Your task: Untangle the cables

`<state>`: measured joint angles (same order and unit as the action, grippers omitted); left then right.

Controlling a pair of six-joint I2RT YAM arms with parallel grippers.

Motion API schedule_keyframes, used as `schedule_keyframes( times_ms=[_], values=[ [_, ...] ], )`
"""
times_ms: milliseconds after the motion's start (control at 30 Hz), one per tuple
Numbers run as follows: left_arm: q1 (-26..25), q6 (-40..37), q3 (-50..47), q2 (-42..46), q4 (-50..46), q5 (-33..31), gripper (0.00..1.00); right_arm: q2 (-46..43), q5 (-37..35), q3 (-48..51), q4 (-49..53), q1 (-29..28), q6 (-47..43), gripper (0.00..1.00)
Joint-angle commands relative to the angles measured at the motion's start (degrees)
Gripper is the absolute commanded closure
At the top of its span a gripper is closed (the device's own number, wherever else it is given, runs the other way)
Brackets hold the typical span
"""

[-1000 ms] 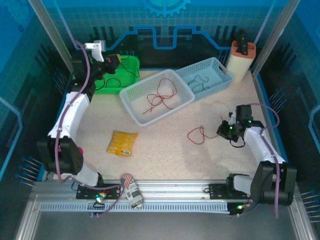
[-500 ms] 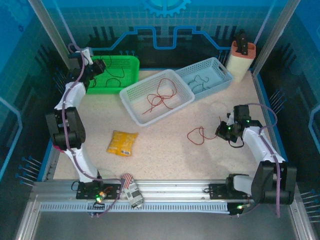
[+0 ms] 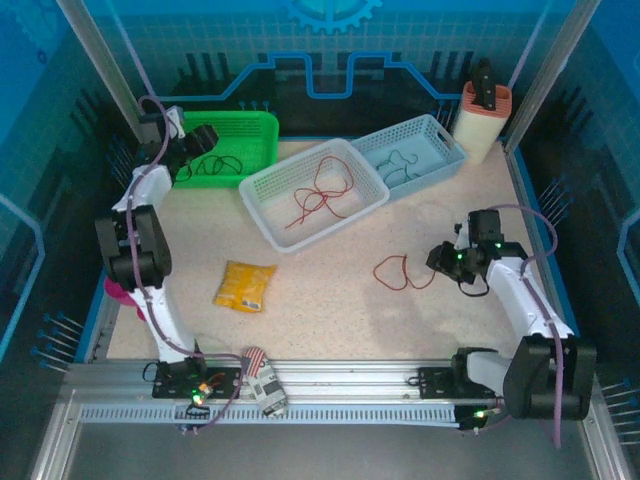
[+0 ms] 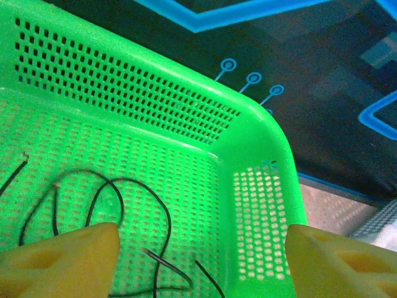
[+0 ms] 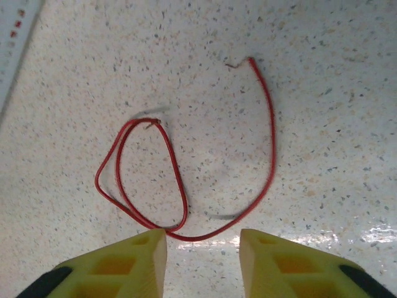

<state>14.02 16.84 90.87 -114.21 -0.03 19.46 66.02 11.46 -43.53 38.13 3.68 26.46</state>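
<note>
Right gripper (image 5: pixel 201 239) partly open, empty, tips just short of the red cable (image 5: pixel 272 149) on the table (image 5: pixel 322 74), loops stretched sideways across the gap, so easily the nearer arm. Way back: left gripper (image 4: pixel 201 226) wide open over black cable (image 4: pixel 169 217) in green basket (image 4: pixel 254 136).

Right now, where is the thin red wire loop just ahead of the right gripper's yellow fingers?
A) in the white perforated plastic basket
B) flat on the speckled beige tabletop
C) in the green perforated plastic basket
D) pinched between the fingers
B: the thin red wire lies loose on the speckled beige tabletop, just ahead of the right gripper, whose jaws stand apart and are not closed on it.
</note>
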Motion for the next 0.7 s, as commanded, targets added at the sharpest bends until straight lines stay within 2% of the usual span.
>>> schedule_keyframes(
  times_ms=[0,167,267,367,433,533,600,667],
  values=[
    [-1.06,-4.42,-7.26,11.87,5.60,4.65,0.19,-2.22,-1.51,-2.42,1.83,-0.70,-1.43,0.57],
    [-8.61,-14.24,-18.96,27.11,5.83,12.31,0.17,-4.37,-2.15,-4.09,4.58,-0.04,-2.62,0.50],
    [-16.55,-21.10,-23.84,33.42,2.02,17.88,0.19,-6.00,-2.42,-5.03,7.20,0.79,-2.23,0.48],
    [-26.77,-25.18,-25.42,35.46,-3.59,18.43,0.19,-7.16,-1.40,-5.38,10.06,3.06,-0.70,0.46],
    [-33.78,-24.45,-25.14,34.44,-6.52,16.89,0.19,-7.84,0.57,-5.17,11.69,5.63,0.83,0.46],
    [-44.51,-19.55,-25.57,31.04,-6.70,11.37,0.20,-9.71,4.09,-4.51,13.24,9.48,1.94,0.46],
    [-51.15,-11.94,-24.94,26.93,-6.45,5.25,0.22,-11.34,5.44,-4.15,14.35,12.08,2.87,0.47],
    [-56.24,-4.85,-21.93,22.24,-8.83,3.00,0.26,-12.28,7.46,-4.04,15.25,14.78,3.45,0.47]
  ],
)
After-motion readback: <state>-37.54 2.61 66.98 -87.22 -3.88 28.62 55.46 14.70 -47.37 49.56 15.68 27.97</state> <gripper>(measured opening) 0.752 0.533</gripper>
